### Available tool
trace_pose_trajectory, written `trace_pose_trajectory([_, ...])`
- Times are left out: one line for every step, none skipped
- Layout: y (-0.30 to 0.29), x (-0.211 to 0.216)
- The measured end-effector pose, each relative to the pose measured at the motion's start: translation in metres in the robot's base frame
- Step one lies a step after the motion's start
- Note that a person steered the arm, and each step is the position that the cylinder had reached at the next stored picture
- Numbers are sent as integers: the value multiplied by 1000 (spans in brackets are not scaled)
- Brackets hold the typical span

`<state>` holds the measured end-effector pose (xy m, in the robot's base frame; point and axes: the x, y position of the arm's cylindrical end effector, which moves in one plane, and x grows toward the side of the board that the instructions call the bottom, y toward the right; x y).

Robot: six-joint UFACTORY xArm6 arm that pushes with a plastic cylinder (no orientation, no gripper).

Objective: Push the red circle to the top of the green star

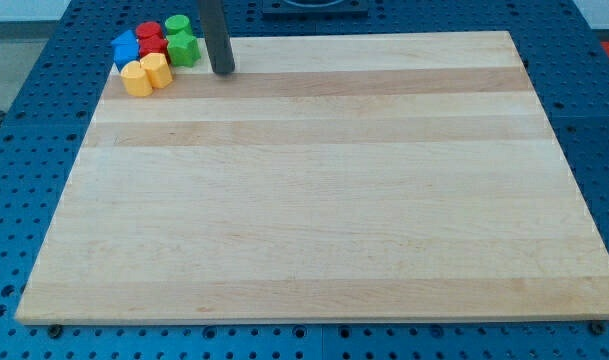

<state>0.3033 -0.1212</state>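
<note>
The red circle point(148, 32) sits in a tight cluster of blocks at the board's top left corner. The green star point(184, 48) is at the cluster's right side, lower right of the red circle. A second red block point(154, 47), its shape unclear, lies between them. My tip point(223, 71) rests on the board just right of the green star, with a small gap between them.
A green circle point(177, 24) lies right above the green star. A blue block point(125, 48) is at the cluster's left. Two yellow blocks point(136, 79) point(157, 69) lie at its bottom. The wooden board point(314, 200) lies on a blue perforated table point(14, 150).
</note>
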Motion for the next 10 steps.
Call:
trace_pose_trajectory([-4, 84])
trace_pose_trajectory([-75, 103])
trace_pose_trajectory([-139, 103])
trace_pose_trajectory([-184, 95])
trace_pose_trajectory([-184, 86])
trace_pose_trajectory([-184, 39])
trace_pose_trajectory([-184, -35])
trace_pose_trajectory([-184, -98])
trace_pose_trajectory([-183, -111])
trace_pose_trajectory([-171, -112])
